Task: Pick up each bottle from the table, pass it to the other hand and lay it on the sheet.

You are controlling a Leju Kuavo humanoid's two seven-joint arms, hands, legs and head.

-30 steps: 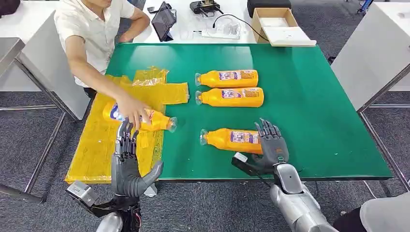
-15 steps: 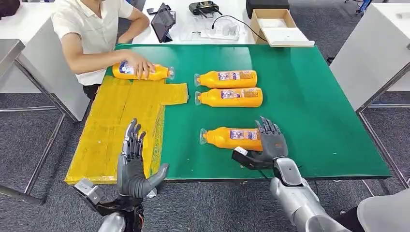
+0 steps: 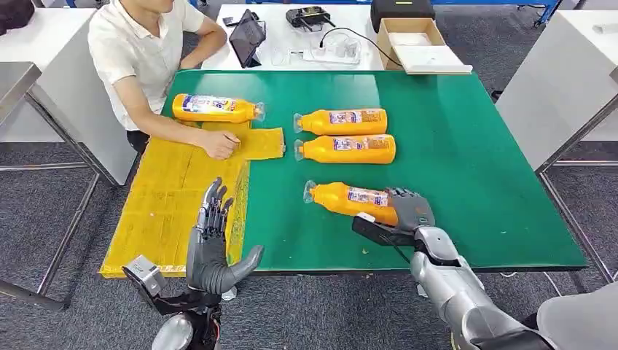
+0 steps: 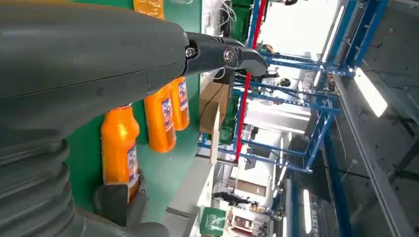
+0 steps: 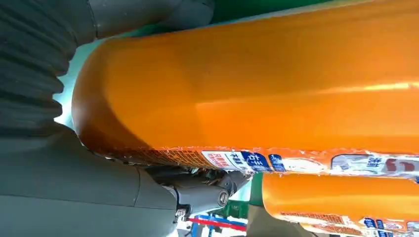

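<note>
The nearest orange bottle (image 3: 348, 200) lies tilted on the green table (image 3: 474, 168), cap toward the left. My right hand (image 3: 409, 215) grips its base, fingers curled over it. The right wrist view has the bottle (image 5: 257, 94) pressed against the palm with a finger beneath. My left hand (image 3: 211, 244) is open, fingers up, over the front edge of the yellow sheet (image 3: 167, 197). Two more bottles (image 3: 341, 120) (image 3: 346, 148) lie side by side mid-table. Another bottle (image 3: 215, 108) lies at the sheet's far end.
A person sits at the table's far left corner, one hand (image 3: 221, 144) resting on the sheet. Behind the green table stands a white table with a cardboard box (image 3: 419, 36), a tablet (image 3: 246, 33) and cables. Grey tables flank both sides.
My right hand's fingers have closed over the nearest bottle's base and the bottle has tilted. The person carried a bottle from the sheet's middle to its far end, then rested that hand on the sheet.
</note>
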